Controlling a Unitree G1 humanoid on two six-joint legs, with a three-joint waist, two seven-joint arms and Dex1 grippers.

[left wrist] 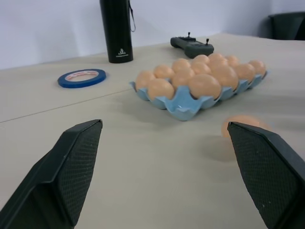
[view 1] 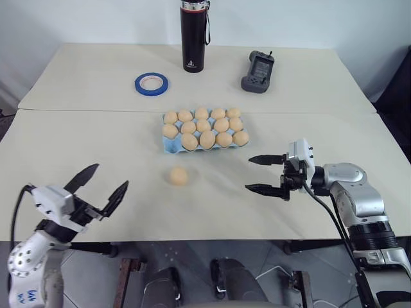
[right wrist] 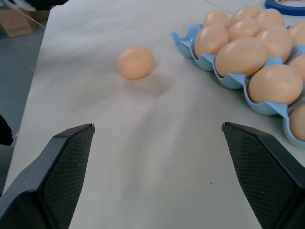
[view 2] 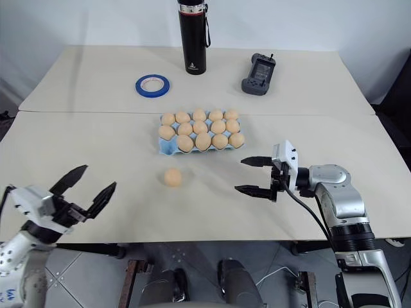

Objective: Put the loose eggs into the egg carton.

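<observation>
Eggs (view 1: pixel 207 138) matte, smooth. Egg carton (view 1: pixel 171 147) moulded pulp look, matt blue. My tool pads (right wrist: pixel 71 171) black, fine-textured. Bench (view 1: pixel 96 141) matt beige. Flask (view 1: pixel 194 38) black, satin.

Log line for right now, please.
left gripper: open, empty | right gripper: open, empty | loose egg: on table, near carton | egg carton: one cup empty

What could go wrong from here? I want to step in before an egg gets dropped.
The last loose egg lies free on the table, so a nudge from either open gripper, left or right, could roll it away. The one free cup seems to be at the carton corner nearest that egg, tight beside filled cups, so lowering the egg there may knock its neighbours.
</observation>
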